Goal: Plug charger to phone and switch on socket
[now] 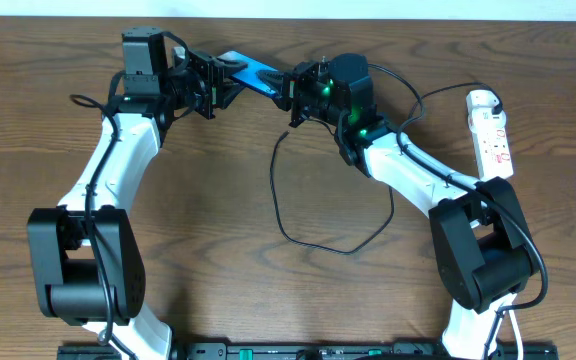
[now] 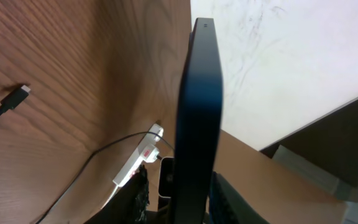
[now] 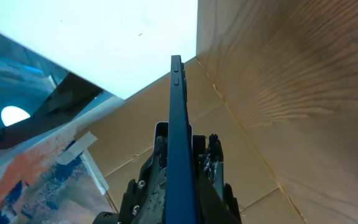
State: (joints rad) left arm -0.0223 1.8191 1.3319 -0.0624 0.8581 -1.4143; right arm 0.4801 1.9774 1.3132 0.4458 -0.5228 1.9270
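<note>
The phone (image 1: pixel 253 72), blue and thin, hangs above the table at the top centre between both grippers. My right gripper (image 1: pixel 290 88) is shut on its right end; in the right wrist view the phone (image 3: pixel 180 124) stands edge-on, clamped in that gripper (image 3: pixel 182 146). My left gripper (image 1: pixel 223 88) straddles the left end. In the left wrist view the phone (image 2: pixel 197 112) sits between the jaws of the left gripper (image 2: pixel 181 182), with a gap on the left side. The charger cable (image 1: pixel 278 200) loops over the table, its plug tip (image 2: pixel 20 92) lying free. The socket (image 1: pixel 491 130) lies far right.
The socket strip (image 2: pixel 138 165) shows behind the phone in the left wrist view, with the black cable (image 2: pixel 86 165) running to it. Both white arms (image 1: pixel 118 170) reach in from the front corners. A pale wall (image 2: pixel 278 56) borders the table's far edge.
</note>
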